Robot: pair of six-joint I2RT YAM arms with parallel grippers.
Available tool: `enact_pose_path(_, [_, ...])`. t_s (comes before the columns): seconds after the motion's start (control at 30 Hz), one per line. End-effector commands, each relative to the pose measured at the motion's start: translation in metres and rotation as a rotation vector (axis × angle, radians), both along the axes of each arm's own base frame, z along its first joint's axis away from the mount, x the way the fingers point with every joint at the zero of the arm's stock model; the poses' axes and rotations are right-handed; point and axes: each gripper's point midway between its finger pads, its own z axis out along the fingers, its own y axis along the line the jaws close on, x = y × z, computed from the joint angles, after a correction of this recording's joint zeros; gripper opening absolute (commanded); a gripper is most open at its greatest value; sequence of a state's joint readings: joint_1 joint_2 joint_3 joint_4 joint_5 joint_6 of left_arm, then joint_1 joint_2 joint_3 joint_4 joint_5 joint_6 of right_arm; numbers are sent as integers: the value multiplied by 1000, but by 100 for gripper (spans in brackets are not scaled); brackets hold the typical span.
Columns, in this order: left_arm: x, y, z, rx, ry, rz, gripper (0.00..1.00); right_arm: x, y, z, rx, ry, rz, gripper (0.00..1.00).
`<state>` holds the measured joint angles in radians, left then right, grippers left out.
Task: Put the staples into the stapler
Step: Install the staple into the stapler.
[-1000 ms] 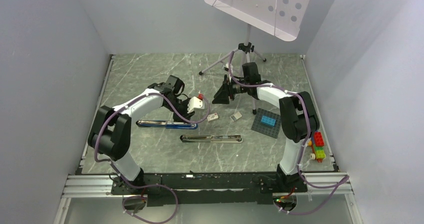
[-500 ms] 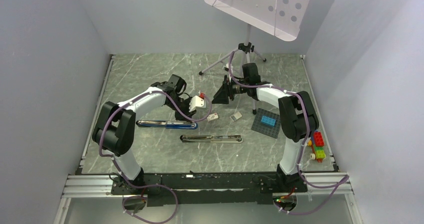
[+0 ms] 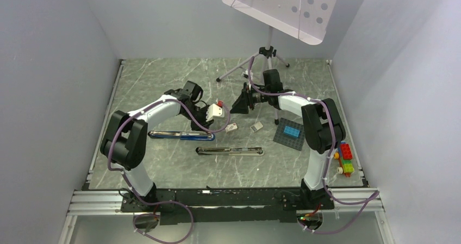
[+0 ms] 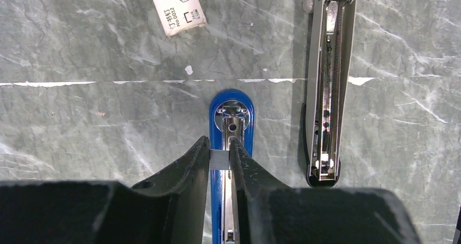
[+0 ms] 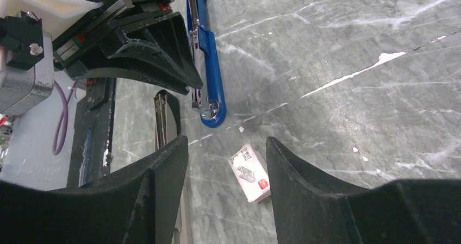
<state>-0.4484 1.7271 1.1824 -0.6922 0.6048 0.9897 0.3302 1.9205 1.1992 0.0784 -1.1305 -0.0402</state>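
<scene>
While the right claw (image 5: 225,144) gapes empty, the left claw (image 4: 219,142) pinches the staples (image 4: 219,158), a grey block.

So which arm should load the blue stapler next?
Left. The left hand pinches the staples right over the open blue stapler; the right hand is open and empty, near the staple box.

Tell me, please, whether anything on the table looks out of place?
Nothing looks spilled or damaged. Only the toy bricks and grey baseplate near the table's right edge seem unrelated to stapling.
</scene>
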Motion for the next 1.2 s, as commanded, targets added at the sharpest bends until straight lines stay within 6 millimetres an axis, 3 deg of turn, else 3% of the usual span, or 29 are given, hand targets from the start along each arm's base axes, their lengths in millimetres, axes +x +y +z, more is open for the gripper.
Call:
enact_pose_path(0.0, [-3,-9,2,-43,-5,-41,24,5,1,5,20,-38,7,59])
enact_pose_path(1.17, [-11,-10,-7,-38,23,-46,24,2,0,6,21,-38,3,58])
